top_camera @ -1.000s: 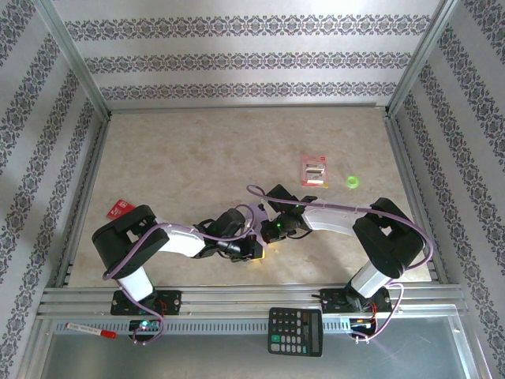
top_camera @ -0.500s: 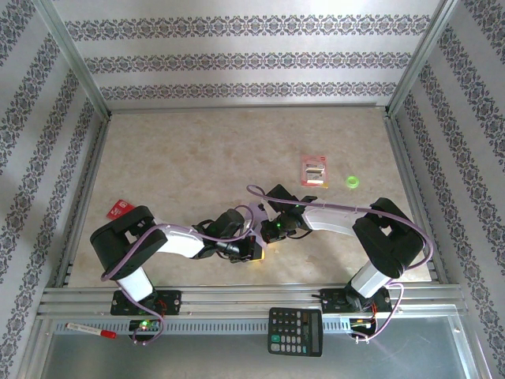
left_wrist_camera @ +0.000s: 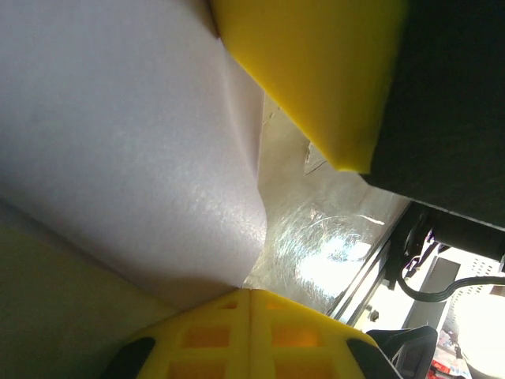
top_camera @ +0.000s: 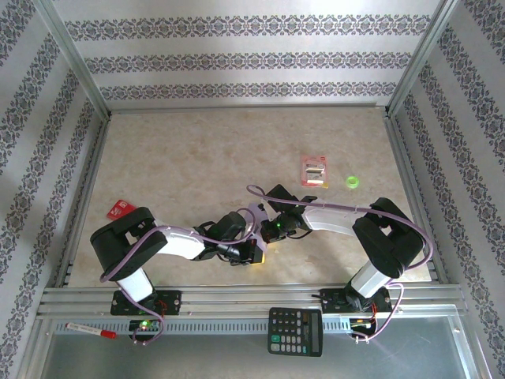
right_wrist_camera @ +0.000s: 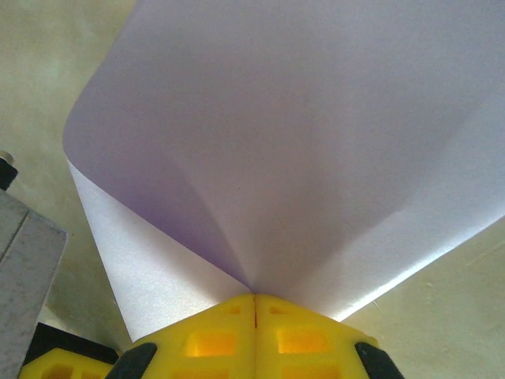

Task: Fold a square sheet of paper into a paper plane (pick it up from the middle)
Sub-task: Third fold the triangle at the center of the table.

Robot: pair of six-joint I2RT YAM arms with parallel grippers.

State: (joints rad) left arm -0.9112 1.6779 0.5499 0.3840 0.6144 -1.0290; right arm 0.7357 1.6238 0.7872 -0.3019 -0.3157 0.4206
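Beige worktop point(top_camera: 197, 158) lies below. Your left tool point(left_wrist_camera: 251, 294) and right tool point(right_wrist_camera: 254, 298) each pinch the square sheet of paper point(right_wrist_camera: 300, 158) tight. Move them slowly so the fold comes out straight.

Matt, smooth square sheet of paper point(right_wrist_camera: 300, 158)

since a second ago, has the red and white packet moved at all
No. The red-and-white packet lies in the same spot, with the same gap to the green ring on its right and to the table's right rail.
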